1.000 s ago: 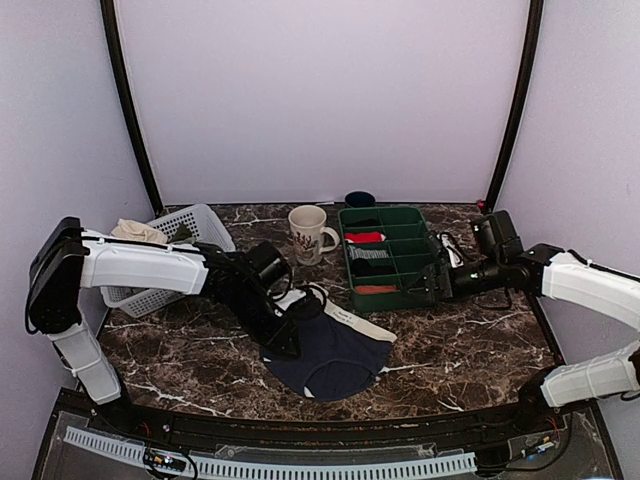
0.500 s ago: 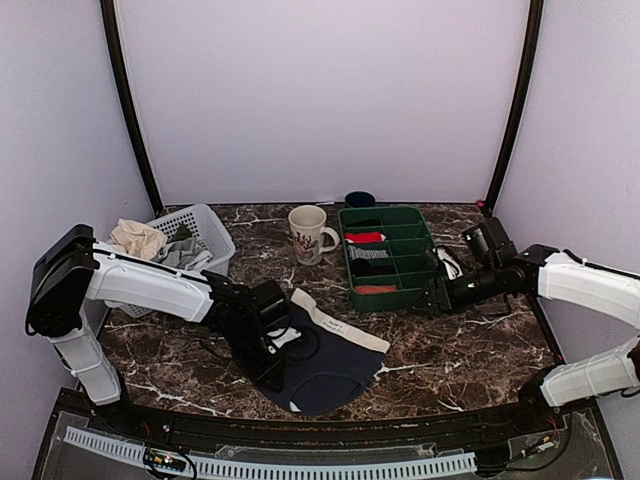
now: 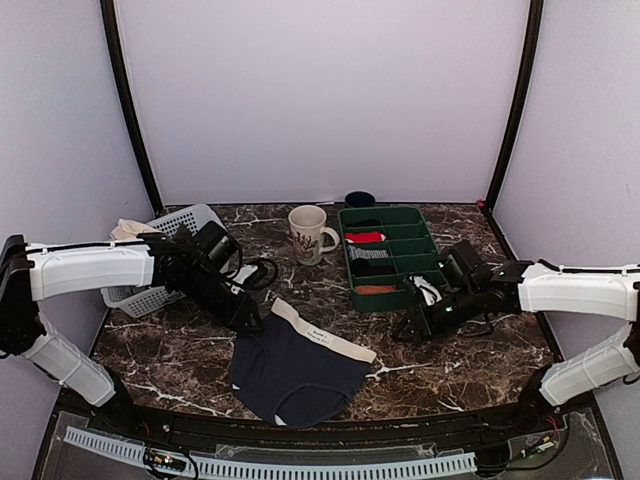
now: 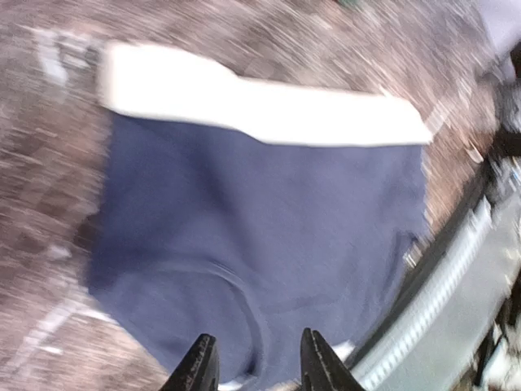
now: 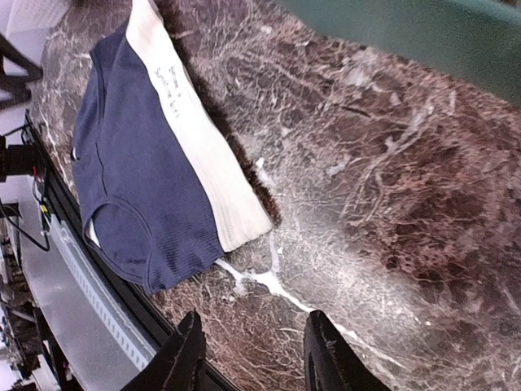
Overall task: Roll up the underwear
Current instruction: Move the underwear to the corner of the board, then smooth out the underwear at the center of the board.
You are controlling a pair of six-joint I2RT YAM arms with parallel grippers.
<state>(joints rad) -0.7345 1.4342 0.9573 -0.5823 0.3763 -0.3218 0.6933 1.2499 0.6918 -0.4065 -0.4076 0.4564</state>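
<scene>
The left gripper (image 4: 256,371) is being held with its fingers apart and nothing between them. In its wrist view, which is being blurred by motion, the two dark fingertips (image 4: 200,365) are being shown over the near hem of the underwear (image 4: 260,236). Whether cloth is being touched cannot be told. From the top, the left gripper (image 3: 251,319) is being seen just beside the garment's left upper corner, low over the table (image 3: 460,360).

The right gripper (image 5: 254,362) is likewise being held spread, with bare marble showing between its fingers. From above, the right gripper (image 3: 406,330) is being kept near the tray's front edge, to the right of the underwear and apart from it.

The underwear (image 3: 295,375) is being left spread flat and unrolled on the dark marble near the table's front edge, between the two grippers. Its cream waistband (image 3: 325,338) is being turned toward the far side, running on a slant from upper left to lower right.

Farther back, a green divided tray (image 3: 385,210) is being used to hold small bundles, one red (image 3: 365,237) and one striped (image 3: 370,254). A cream mug (image 3: 308,233) is being kept upright just left of the tray, and a white basket (image 3: 190,218) with cloth in it is being kept at the far left.
</scene>
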